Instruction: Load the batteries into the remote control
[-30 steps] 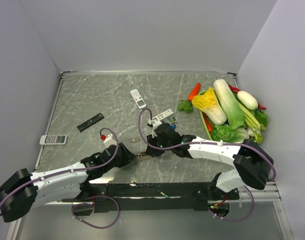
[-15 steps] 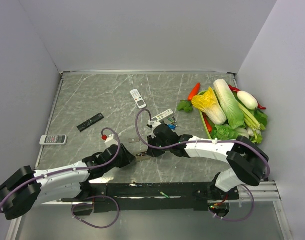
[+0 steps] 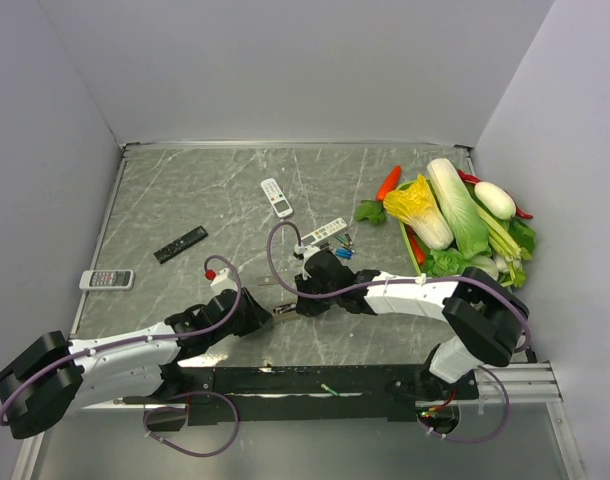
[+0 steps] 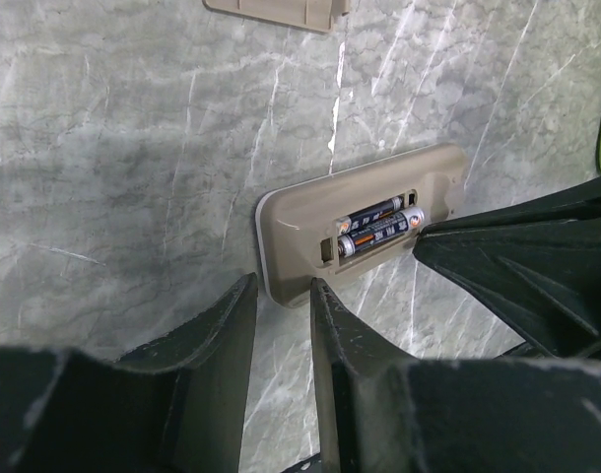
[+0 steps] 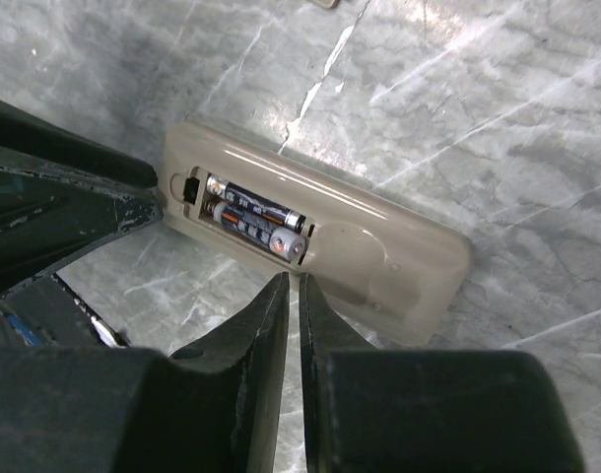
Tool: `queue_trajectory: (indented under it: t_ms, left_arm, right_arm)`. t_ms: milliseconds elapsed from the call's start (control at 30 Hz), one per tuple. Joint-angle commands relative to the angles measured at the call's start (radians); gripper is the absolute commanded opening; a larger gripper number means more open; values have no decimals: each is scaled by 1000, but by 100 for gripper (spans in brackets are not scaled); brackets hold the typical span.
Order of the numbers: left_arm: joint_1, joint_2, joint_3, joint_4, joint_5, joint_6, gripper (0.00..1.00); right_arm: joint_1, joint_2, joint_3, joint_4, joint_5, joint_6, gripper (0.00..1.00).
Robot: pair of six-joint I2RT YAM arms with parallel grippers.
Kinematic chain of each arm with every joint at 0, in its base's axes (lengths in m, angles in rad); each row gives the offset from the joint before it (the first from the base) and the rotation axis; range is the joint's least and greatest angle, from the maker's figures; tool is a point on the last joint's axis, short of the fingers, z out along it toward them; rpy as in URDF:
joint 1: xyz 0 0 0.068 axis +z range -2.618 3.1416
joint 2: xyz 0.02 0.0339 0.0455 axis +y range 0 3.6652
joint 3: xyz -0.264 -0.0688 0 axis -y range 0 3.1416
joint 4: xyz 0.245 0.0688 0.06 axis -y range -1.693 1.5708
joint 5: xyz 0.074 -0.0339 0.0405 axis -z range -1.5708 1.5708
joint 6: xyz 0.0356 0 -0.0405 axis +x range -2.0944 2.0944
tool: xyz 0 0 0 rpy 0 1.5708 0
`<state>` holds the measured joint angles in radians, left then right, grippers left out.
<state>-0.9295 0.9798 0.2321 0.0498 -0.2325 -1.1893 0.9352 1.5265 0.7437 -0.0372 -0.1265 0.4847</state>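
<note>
While the right arm has eased in toward the left over the last second and both sets of jaws have drawn narrower, note that two dark grey cylindrical batteries lie side by side in the recessed bay of the grey-beige rectangular remote control. It rests back-up on the grey marbled table between the arms. You can read that as the loading itself looking nearly done, one battery's end still sticking up; the flat beige bay cover lies apart on the table, beyond the remote. Left gripper: part-closed, the remote's near end between the fingers, seemingly held steady. Right gripper: pinched to a thin slit, empty; its tips are just beside the remote's long edge, level with the batteries. Whether they touch it, you cannot tell.
</note>
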Motion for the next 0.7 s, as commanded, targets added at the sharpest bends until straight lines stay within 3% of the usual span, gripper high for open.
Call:
queue_trajectory:
  t_ms: [0,267,500,667]
  left_arm:
    - [3,10,23,48,12,13,33]
    - [4,5,26,44,13,11,33]
    - [3,-1,19,47,10,11,33]
    - [3,3,24,47,12,13,33]
  right_arm:
    - [-7,20,19,33,-22,-8,16]
    - [-7,-8,25,0,-18,-15,17]
    - [-7,-88,48,-27,22,-28,27]
    - [-12,-55,86,-23,25,-24,28]
